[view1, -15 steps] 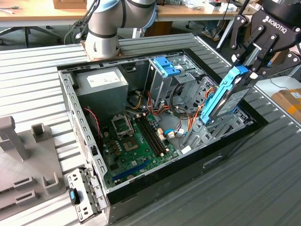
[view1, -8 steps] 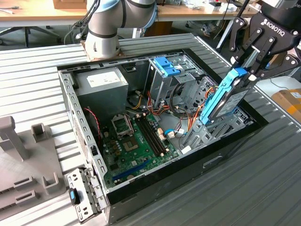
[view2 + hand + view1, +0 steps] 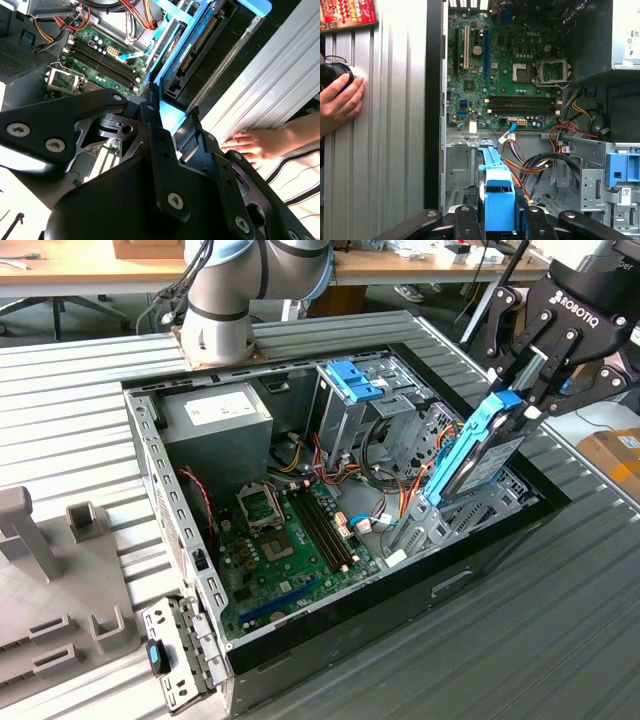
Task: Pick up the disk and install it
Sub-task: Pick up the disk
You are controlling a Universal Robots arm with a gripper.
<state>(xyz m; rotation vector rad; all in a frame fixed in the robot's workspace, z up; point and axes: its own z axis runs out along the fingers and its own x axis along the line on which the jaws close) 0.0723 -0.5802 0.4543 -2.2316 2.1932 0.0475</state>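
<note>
Exterior view: end effector (image 3: 522,392) grips the tilted disk (image 3: 478,455) at the drive bay (image 3: 425,532), cables (image 3: 404,498) just beside.

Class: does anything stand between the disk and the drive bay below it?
Nothing visible does. The gripper holds the tilted disk by its upper end; its lower end already meets the drive bay, cables lying beside it.

Room light: bright, even light is coming from overhead in the exterior view.
Glare: the ribbed table (image 3: 265,85) is bleaching to white in the second wrist view.
Shadow: the case (image 3: 400,590) is holding soft shade along its inner walls.
Contrast: the gripper (image 3: 172,102) is reading near-black against the disk (image 3: 186,45), whose blue rail is glowing.
</note>
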